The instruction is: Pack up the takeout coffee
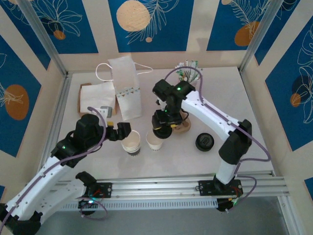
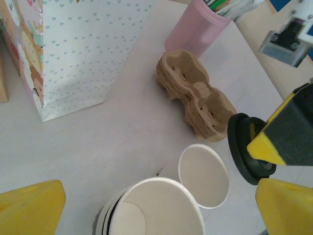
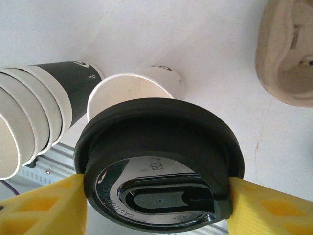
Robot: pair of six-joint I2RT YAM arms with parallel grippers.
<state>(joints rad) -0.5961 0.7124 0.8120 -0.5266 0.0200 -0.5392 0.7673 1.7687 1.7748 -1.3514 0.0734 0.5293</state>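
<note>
**Lid's in the grip, now get it square on the cup**

The right hand has its two yellow fingers clamped on opposite edges of the round black plastic sip lid, sip side facing the wrist camera. So the takeout coffee isn't one piece yet. Its other half, the small whitish paper cup, stands open-mouthed on the white desk, just past the lid's far edge in the wrist view. I'd say the lid isn't centred over it.

My take on doing this well:
- Line the lid's rim up with the cup's rim before lowering.
- Bring it down flat. I can't tell how level it is right now.
- Press evenly, because an empty paper cup will likely tip or crush under a lopsided push.

The stack of lidless cream paper cups sits just beside the cup, so watch the finger on that side.

The left hand is spread wide and holds nothing, near that stack, and it could steady the cup.

Further out are the brown moulded cardboard cup carrier and the white paper bag with little hearts.
</note>
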